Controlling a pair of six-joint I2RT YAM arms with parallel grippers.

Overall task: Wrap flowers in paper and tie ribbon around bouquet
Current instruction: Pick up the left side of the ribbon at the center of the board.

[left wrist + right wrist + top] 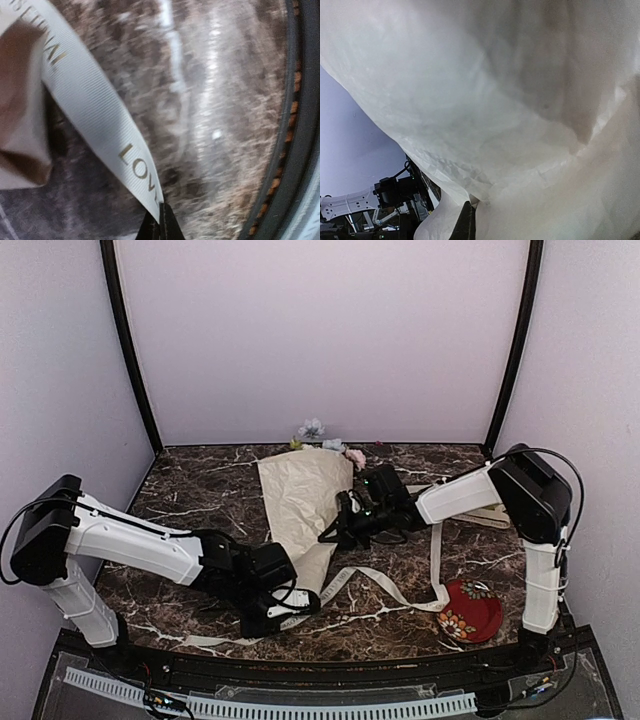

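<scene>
The left gripper (300, 606) is clamped tight on the ribbon (370, 580), low over the marble table (200, 490), close to its near edge. In the left wrist view the dark front rim (300, 150) curves past just beside the fingertips (159, 222), so there is little room on that side. Bare marble lies open to this gripper's left and ahead-left. The bouquet (305, 505) lies just ahead of it, narrow end nearest, with the flowers (328, 443) at the far wide end by the back wall.

The right gripper (335, 530) is pinched closed on the edge of the paper (485, 100) at the bouquet's right flank. The crinkled sheet fills almost all of its wrist view. More ribbon trails in loose loops behind it and to its right, and a red patterned dish (470, 612) sits near the right arm's base.

Gold capitals run along the ribbon (95, 105). "LOV" reads just above the left fingertips. The letters farther up the strip are cut off and cannot be read.
</scene>
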